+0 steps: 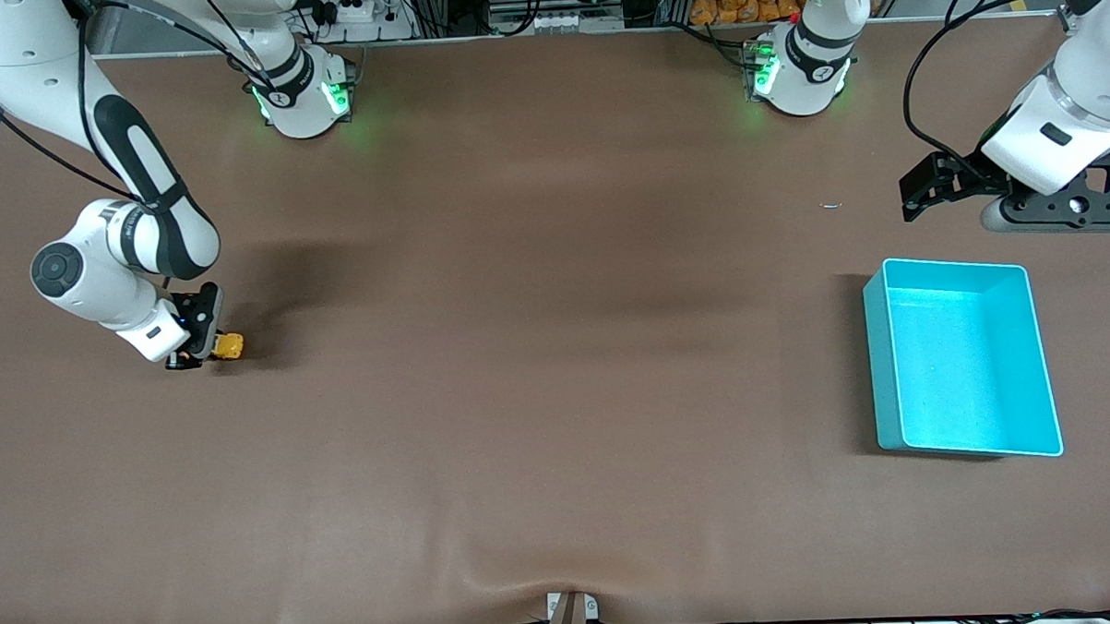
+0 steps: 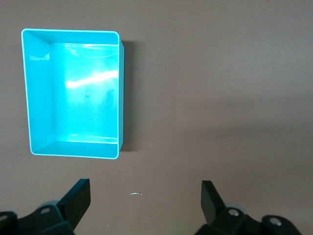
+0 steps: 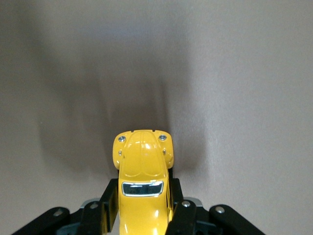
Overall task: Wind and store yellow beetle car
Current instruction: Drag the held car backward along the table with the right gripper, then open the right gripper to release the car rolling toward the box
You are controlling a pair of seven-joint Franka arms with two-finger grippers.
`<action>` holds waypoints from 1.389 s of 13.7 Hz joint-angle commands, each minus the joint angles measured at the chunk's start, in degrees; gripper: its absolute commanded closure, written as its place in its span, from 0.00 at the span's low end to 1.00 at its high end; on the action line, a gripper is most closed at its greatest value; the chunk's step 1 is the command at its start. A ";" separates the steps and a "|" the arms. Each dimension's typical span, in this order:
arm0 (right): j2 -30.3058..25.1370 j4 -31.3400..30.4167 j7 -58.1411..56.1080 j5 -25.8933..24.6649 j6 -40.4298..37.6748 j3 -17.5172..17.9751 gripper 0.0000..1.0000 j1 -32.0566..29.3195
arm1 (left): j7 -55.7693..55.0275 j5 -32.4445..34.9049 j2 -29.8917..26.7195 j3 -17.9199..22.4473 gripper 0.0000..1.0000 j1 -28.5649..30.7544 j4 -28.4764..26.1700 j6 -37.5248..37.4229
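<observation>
The yellow beetle car (image 1: 229,345) sits at the right arm's end of the brown table (image 1: 538,368), clamped between the fingers of the right gripper (image 1: 207,352). In the right wrist view the car (image 3: 143,188) points its rounded nose away from the gripper (image 3: 144,215), with both black fingers (image 3: 182,215) pressed against its sides at the cabin; the nose projects clear of the fingertips. From the front view the gripper is low, at table level, and whether the wheels touch the surface cannot be told. The teal bin (image 1: 963,358) stands well apart, at the left arm's end of the table. The left gripper (image 1: 925,188) waits above the table just beside the bin, its fingers (image 2: 78,198) spread wide and holding nothing. The bin (image 2: 73,93) shows no contents.
</observation>
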 commanded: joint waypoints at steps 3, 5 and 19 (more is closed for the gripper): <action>3.78 1.59 -3.00 -0.57 0.28 0.50 0.56 -3.95 | -0.31 0.78 -0.04 -0.49 0.00 0.39 0.33 -0.72; 3.78 1.94 -4.49 -0.57 0.28 0.50 0.55 -4.13 | -0.40 0.78 0.05 -0.40 0.00 0.39 0.33 -0.63; 3.26 14.51 -4.41 0.22 -18.53 0.50 0.08 -9.22 | -0.31 0.86 0.14 -0.40 0.00 0.56 0.42 -0.63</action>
